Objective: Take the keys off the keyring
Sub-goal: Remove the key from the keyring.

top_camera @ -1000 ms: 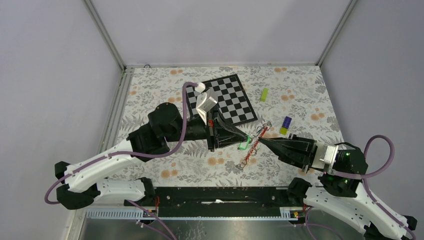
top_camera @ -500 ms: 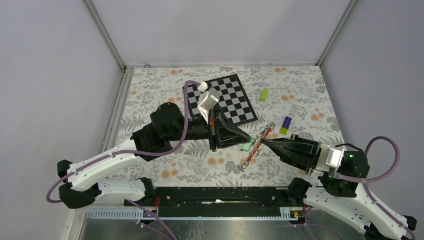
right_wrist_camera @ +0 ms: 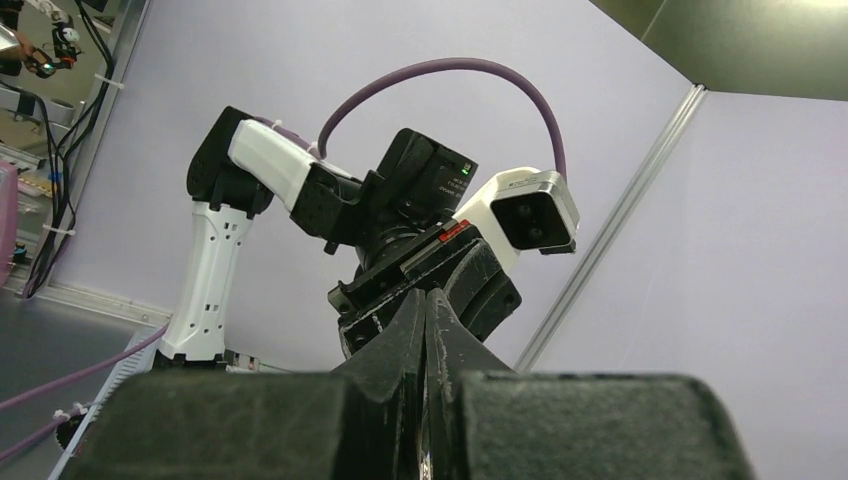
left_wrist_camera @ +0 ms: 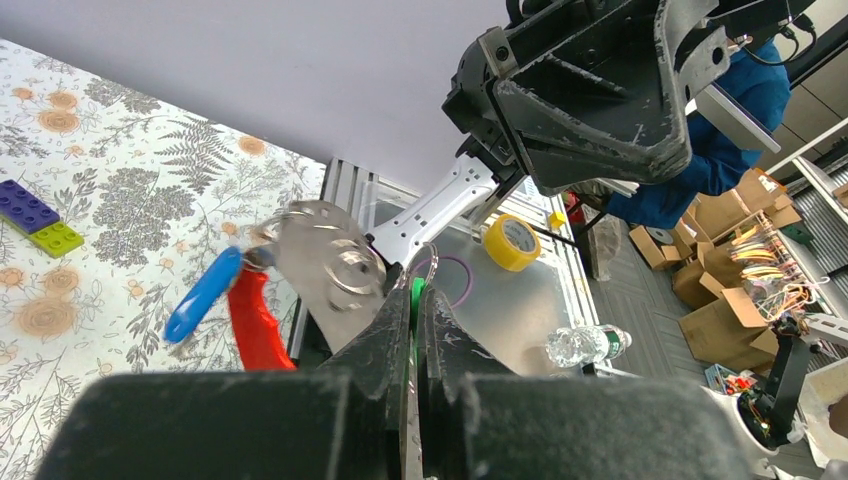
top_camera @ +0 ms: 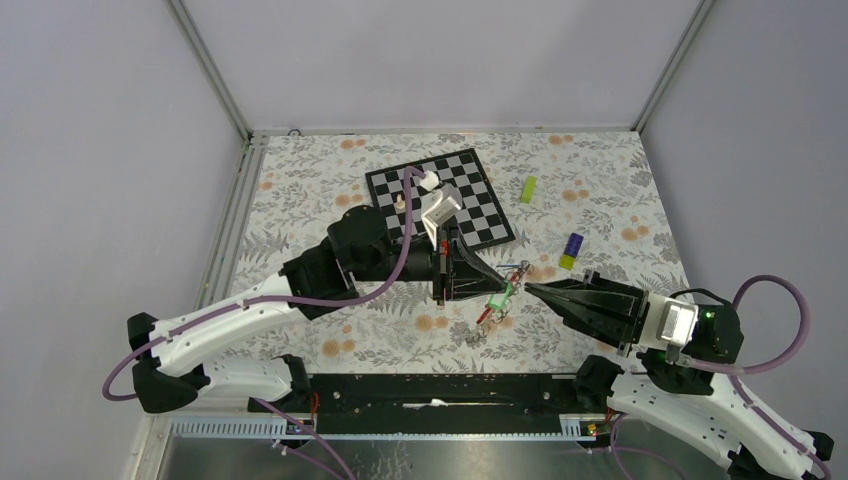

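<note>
Since a second ago the left arm has swung in toward the right arm. The key bunch, already up in the air then, is still between the two tips. The left end effector (top_camera: 497, 287) is closed, pinching the green key (top_camera: 499, 298) edge-on between its fingers. The keyring (top_camera: 486, 314) hangs just beside those tips. Its red strap (left_wrist_camera: 255, 325), a blue key (left_wrist_camera: 205, 293) and blurred silvery keys (left_wrist_camera: 325, 265) dangle to one side of the fingers. The right end effector (top_camera: 530, 289) faces the left one tip to tip, jaws pressed together; whether it pinches any of the bunch cannot be told. Beyond the right end effector lies a purple-and-yellow block (top_camera: 571, 250), and farther on a lime block (top_camera: 528, 188). A chessboard (top_camera: 470, 195) lies beyond the left end effector.
</note>
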You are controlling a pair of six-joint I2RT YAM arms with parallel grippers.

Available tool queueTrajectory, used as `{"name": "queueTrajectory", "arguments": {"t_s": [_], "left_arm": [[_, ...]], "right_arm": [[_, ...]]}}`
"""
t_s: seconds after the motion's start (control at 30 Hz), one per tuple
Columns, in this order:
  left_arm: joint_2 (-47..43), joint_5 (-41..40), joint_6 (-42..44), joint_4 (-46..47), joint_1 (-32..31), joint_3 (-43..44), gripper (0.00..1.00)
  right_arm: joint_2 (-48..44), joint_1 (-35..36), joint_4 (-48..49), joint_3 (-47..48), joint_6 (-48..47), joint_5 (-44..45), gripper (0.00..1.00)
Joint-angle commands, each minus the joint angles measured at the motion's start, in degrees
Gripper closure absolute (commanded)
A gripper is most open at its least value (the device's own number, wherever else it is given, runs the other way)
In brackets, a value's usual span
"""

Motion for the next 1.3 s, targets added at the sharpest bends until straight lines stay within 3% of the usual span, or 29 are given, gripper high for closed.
{"name": "queueTrajectory", "arguments": {"t_s": [0.0, 0.13, 0.23, 0.37, 0.6, 1.27], "left_arm": [[-1.3, 0.0, 0.7, 3.5, 0.3, 0.6, 1.0], [-1.6, -0.4, 1.6, 2.1, 0.3, 1.2, 1.0], [-1.8, -0.8, 2.7, 0.2, 0.3, 2.1, 1.0], [-1.8, -1.0, 4.1, -2.1, 0.3, 3.5, 1.0], [-2.0, -1.7, 5.3, -3.8, 0.3, 5.1, 1.0], [-2.7, -0.7, 6.7, -5.8, 0.3, 6.8, 1.0]], "right_arm": [[0.1, -0.1, 1.5, 1.8, -0.3, -0.9, 1.0], [-0.7, -0.1, -0.4, 2.1, 0.5, 1.0, 1.0], [-0.9, 0.0, -7.8, 4.3, 0.8, 2.3, 0.99], [-0.6, -0.1, -17.5, 8.4, 0.3, 2.8, 0.83], [-0.8, -0.1, -29.5, 10.2, 0.2, 3.2, 0.74], [-4.0, -0.1, -25.0, 0.9, 1.6, 6.9, 0.69]]}}
